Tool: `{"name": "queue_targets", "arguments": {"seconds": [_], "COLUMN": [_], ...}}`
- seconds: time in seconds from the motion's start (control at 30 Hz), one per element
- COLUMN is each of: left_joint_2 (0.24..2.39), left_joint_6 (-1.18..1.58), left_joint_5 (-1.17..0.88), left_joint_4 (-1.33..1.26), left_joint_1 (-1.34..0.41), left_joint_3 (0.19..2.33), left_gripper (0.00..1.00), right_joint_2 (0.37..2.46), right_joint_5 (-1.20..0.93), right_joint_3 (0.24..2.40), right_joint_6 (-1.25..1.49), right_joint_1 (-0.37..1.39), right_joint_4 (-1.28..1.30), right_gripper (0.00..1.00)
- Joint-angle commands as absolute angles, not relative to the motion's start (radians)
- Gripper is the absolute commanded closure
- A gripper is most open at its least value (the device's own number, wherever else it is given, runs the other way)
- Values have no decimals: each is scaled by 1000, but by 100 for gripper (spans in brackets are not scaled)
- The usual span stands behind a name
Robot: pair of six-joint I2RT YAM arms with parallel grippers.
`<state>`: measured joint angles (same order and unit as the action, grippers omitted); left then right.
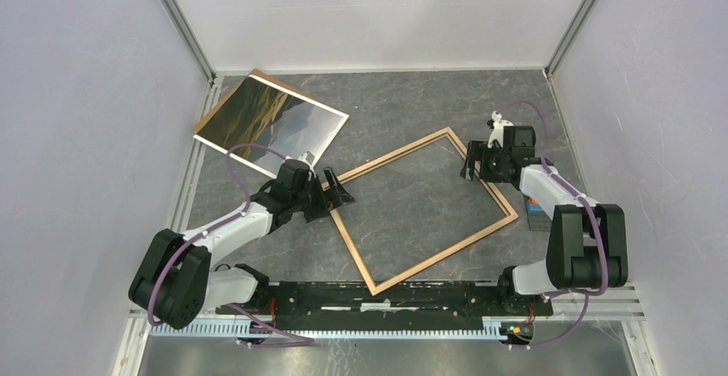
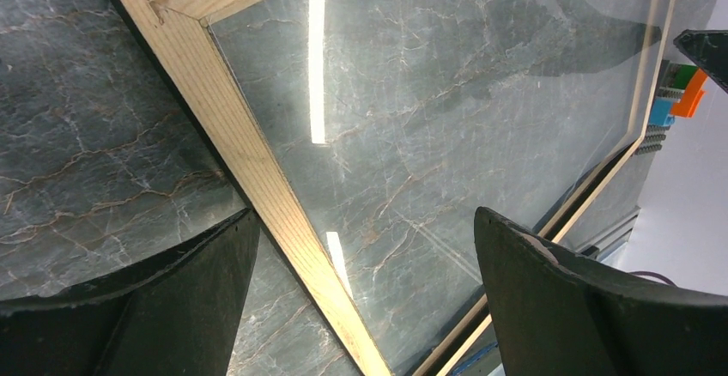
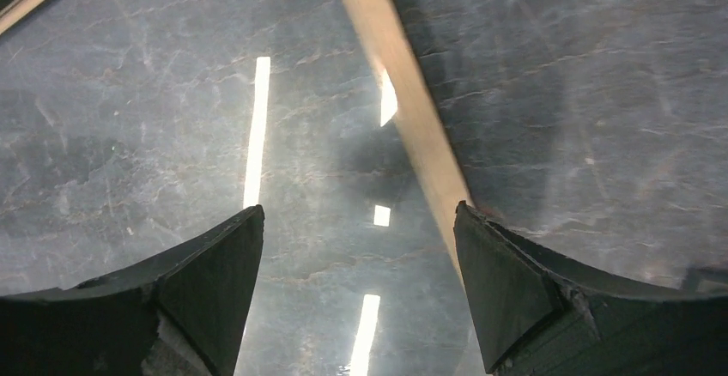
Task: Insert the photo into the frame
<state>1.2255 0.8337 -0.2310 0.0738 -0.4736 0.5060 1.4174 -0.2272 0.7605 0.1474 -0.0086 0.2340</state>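
Dark marbled tabletop (image 1: pixel 403 101): the frame (image 1: pixel 446 254) lies flat at centre, wood face up. Its left rail runs between the wide-open left gripper (image 1: pixel 336 189), and the right gripper (image 1: pixel 470 168), equally wide, is over its right rail. The photo (image 1: pixel 273 120) lies upper left, apart.

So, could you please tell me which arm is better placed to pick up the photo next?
Probably the left. The photo lies on the left side, just beyond the open left gripper at the left corner of the frame. The right gripper is over the frame's far rail, much farther from the photo.
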Motion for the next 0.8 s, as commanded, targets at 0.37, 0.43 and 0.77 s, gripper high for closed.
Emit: {"name": "queue_targets", "arguments": {"seconds": [0.37,0.43,0.77], "left_joint_2": [1391,1424,1357], "left_joint_6": [857,852,827], "left_joint_5": [-281,-270,-81], "left_joint_4": [-28,-12,223], "left_joint_1": [-463,-452,-429], "left_joint_3": [631,688,802], "left_gripper": [0,0,0], "right_joint_2": [1343,1312,1118], "right_joint_5": [-126,-52,18], "right_joint_3": [745,743,629], "right_joint_6": [149,189,210], "right_joint_1": [108,106,-63], "right_joint_4": [248,288,417], "right_gripper": [11,10,7]}}
